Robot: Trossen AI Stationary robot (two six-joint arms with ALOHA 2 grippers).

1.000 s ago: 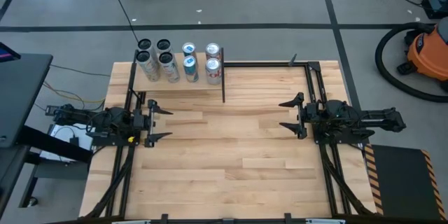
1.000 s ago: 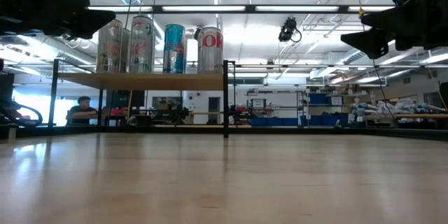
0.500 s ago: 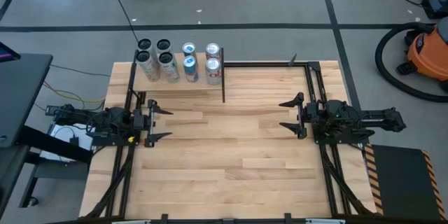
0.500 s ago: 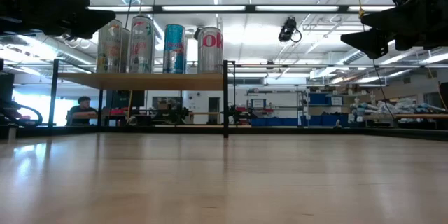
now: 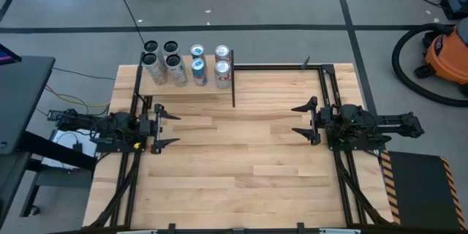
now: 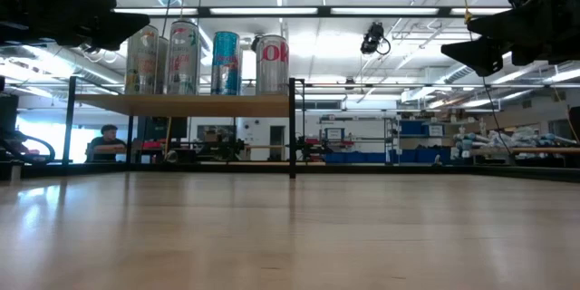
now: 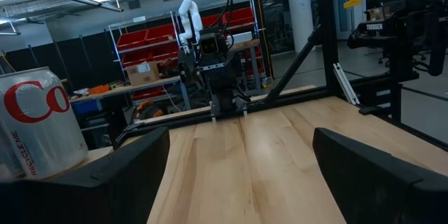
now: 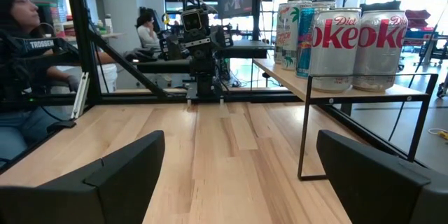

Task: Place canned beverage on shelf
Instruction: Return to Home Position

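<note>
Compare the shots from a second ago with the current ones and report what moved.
Nothing visibly changed. The left end effector and the right end effector stay open and empty over the table's two sides, and the eight soda cans stand in the same two rows on the shelf.

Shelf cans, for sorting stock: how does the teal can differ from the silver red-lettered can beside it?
The teal can is blue-green and looks slimmer; the silver can carries red lettering and looks wider. The silver can stands at the shelf end, the teal can one column in. Both stand upright.
</note>
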